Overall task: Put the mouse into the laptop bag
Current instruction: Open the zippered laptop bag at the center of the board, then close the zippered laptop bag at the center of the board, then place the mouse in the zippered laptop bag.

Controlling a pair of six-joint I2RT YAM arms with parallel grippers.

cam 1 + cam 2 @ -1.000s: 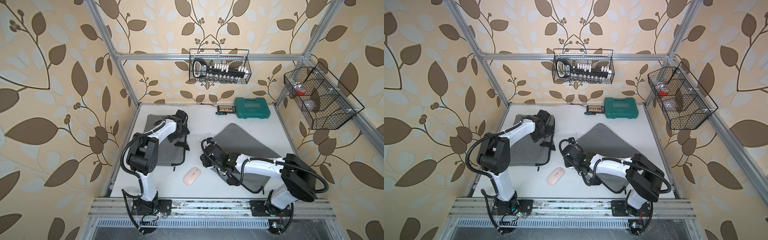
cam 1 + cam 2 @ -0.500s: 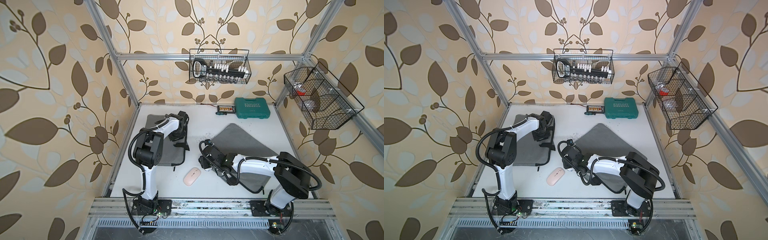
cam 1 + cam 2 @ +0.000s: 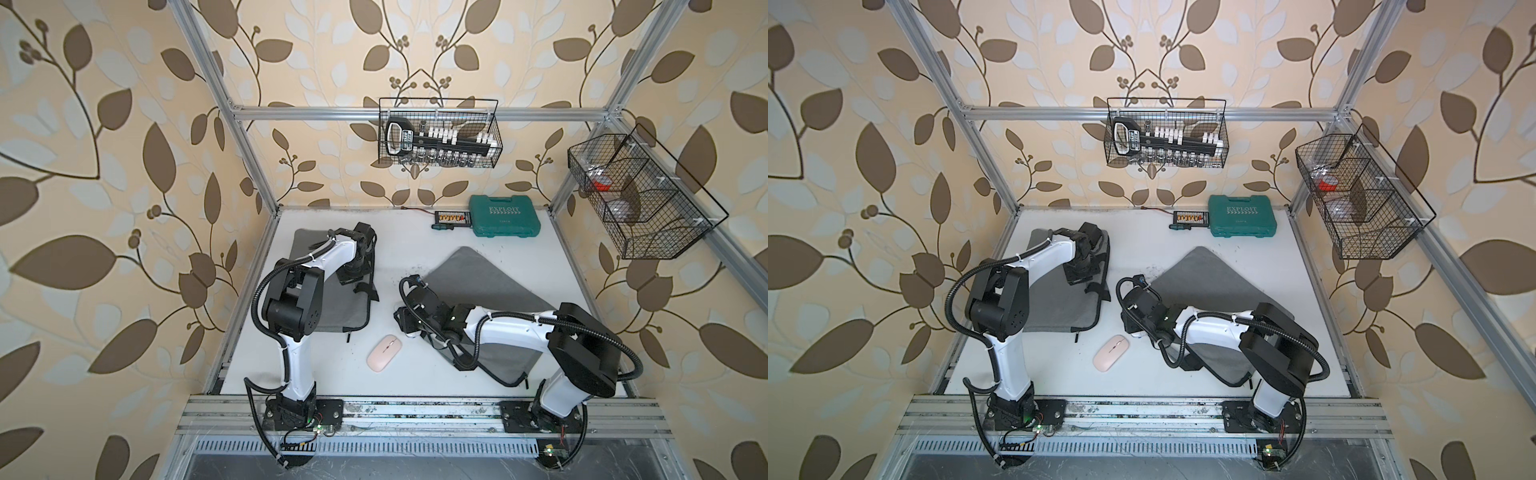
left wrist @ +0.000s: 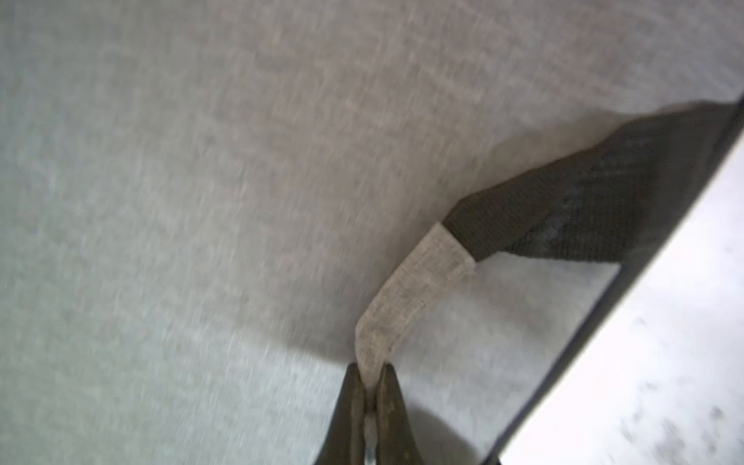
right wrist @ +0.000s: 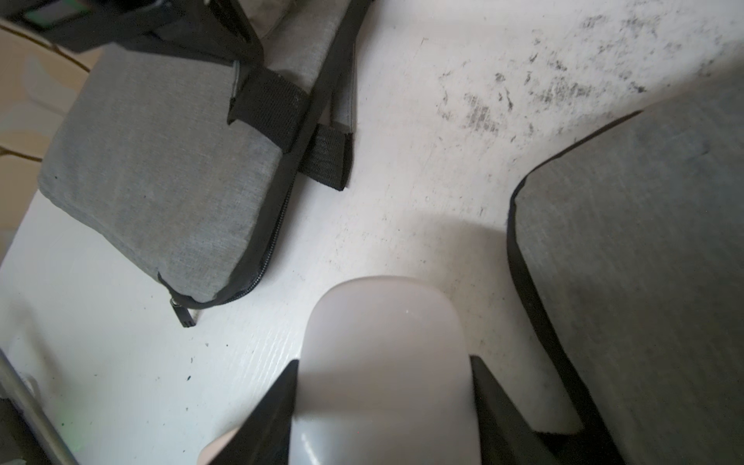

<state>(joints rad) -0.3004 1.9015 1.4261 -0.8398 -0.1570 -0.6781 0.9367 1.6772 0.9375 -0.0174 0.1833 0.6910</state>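
Note:
A grey laptop bag (image 3: 345, 309) (image 3: 1059, 309) lies at the left under my left arm. My left gripper (image 4: 371, 372) (image 3: 354, 274) is shut on that bag's grey handle strap (image 4: 410, 298), over the bag's face (image 4: 201, 201). My right gripper (image 5: 384, 360) (image 3: 405, 324) is shut on a white mouse (image 5: 382, 322), just above the table between the two bags. A pink mouse (image 3: 384, 352) (image 3: 1111, 352) lies loose on the table in front of it. A second grey laptop bag (image 3: 478, 278) (image 5: 644, 241) lies under my right arm.
A green tool case (image 3: 505, 216) and a small bit set (image 3: 452, 218) sit at the back of the table. Wire baskets hang on the back wall (image 3: 440, 133) and on the right frame (image 3: 636, 195). The left bag's zipper pull (image 5: 183, 316) points toward the front.
My left gripper went from open to shut on the left bag's handle strap, and its arm shifted slightly. My right gripper, with the white mouse, hardly moved.

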